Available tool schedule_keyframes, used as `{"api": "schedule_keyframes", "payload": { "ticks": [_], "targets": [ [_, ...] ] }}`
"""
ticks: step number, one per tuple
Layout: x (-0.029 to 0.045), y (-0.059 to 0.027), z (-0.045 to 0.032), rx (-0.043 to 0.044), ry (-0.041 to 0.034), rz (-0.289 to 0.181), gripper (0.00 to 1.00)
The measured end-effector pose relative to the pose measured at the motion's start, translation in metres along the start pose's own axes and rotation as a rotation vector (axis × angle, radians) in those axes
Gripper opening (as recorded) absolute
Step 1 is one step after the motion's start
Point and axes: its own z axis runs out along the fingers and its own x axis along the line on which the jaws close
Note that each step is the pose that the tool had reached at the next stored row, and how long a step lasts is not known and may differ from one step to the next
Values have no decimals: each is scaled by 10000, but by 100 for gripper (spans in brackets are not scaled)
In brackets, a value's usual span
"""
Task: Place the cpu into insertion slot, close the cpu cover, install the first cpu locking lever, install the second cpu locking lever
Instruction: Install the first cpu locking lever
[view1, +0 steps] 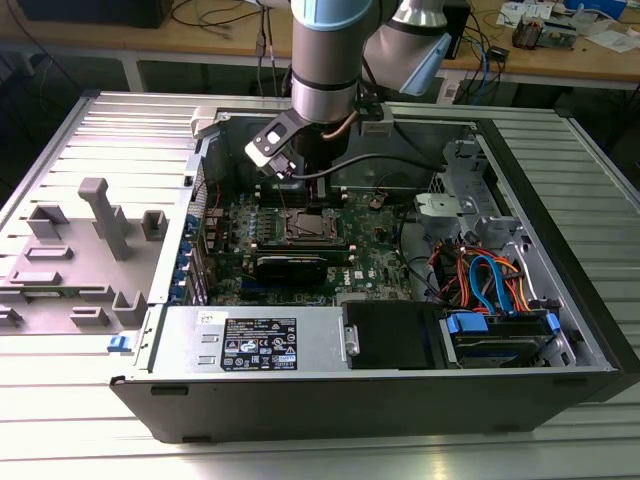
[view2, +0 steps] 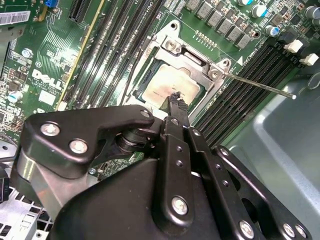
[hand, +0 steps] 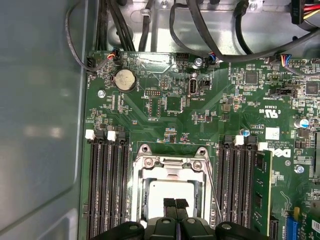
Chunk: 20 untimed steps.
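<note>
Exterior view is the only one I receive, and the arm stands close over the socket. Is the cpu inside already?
Observer: Yes. In the second wrist view the cpu is seated, metal top up.
Operator: And the cover, is it closed?
Observer: The cover lies down around the chip.
Operator: Are the levers locked?
Observer: One lever sticks out sideways from the cover's corner, so it looks unlocked.
</note>
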Motion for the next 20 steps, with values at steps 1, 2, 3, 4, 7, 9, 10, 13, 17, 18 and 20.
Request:
{"api": "schedule_keyframes", "payload": {
  "ticks": [1, 2, 3, 4, 7, 9, 10, 13, 17, 18, 20],
  "targets": [
    [0, 0, -3, 0, -1, 0, 11],
    [0, 0, -9, 1, -1, 0, 11],
    [0, 0, -13, 0, -1, 0, 11],
    [0, 0, -19, 1, -1, 0, 11],
    [1, 0, -35, 0, 0, 0, 11],
    [1, 0, -45, 2, -1, 0, 11],
    [1, 0, -49, 1, 0, 0, 11],
    [1, 0, -63, 1, 0, 0, 11],
    [1, 0, -73, 1, 0, 0, 11],
    [1, 0, -74, 1, 2, 0, 11],
    [1, 0, -75, 1, 2, -1, 11]
  ]
}}
